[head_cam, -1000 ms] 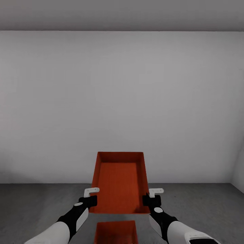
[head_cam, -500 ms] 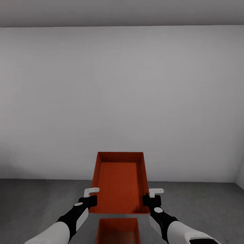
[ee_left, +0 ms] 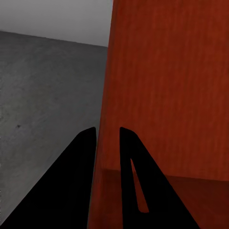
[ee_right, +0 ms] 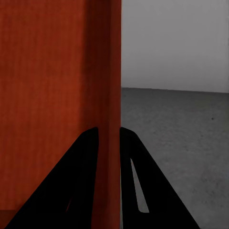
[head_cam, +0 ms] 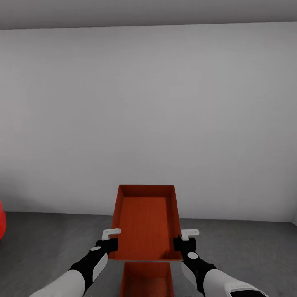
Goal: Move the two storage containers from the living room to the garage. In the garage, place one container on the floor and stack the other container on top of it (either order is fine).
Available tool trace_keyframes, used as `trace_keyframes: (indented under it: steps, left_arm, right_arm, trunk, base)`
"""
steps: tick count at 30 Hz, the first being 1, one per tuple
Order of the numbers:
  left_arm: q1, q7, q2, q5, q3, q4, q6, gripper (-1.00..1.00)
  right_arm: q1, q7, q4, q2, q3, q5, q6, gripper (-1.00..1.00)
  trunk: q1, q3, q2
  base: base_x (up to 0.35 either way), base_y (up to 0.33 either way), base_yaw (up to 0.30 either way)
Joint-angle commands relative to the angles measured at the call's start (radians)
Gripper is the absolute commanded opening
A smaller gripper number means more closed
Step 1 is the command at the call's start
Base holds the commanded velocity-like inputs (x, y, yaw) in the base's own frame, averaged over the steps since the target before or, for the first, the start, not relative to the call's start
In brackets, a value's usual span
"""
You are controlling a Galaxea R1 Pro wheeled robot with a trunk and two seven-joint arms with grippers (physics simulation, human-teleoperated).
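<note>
The robot is in the garage: a pale grey wall [head_cam: 148, 115] stands ahead and the dark grey floor [head_cam: 49, 235] lies below it. Both storage containers are here, so I judge the transport part nearly done. What is left is to set 1 on the floor and stack the other on top.

I count 2 orange-red containers. The upper container [head_cam: 146, 220] is held in the air in front of the robot, between the 2 arms. The lower container [head_cam: 147, 280] shows just under it at the bottom edge of the head view; whether it rests on the robot's base or on the floor, I cannot tell.

There are 2 end effectors. The left end effector [ee_left: 109, 138] is pinching the left side wall of the upper container, 1 finger on each face. The right end effector [ee_right: 109, 138] pinches the right side wall in the same way.

1 small red shape [head_cam: 1, 220] shows at the left edge, probably the car.
</note>
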Motion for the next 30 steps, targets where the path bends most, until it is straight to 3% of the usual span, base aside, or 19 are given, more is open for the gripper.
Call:
trace_keyframes:
  steps: [1,30]
  left_arm:
    - [-0.001,0.007,0.021,0.006,0.008,-0.004,-0.023,-1.00]
    - [-0.001,0.007,0.021,0.006,0.008,-0.004,-0.023,-1.00]
  right_arm:
    - [-0.001,-0.004,0.003,-0.004,-0.027,0.004,0.000,-1.00]
    - [-0.001,-0.004,0.003,-0.003,-0.027,0.004,0.000,-1.00]
  trunk:
    - [0.000,-0.003,-0.001]
    - [0.000,-0.048,-0.001]
  base:
    - [0.000,0.000,0.079]
    - [0.000,0.000,0.019]
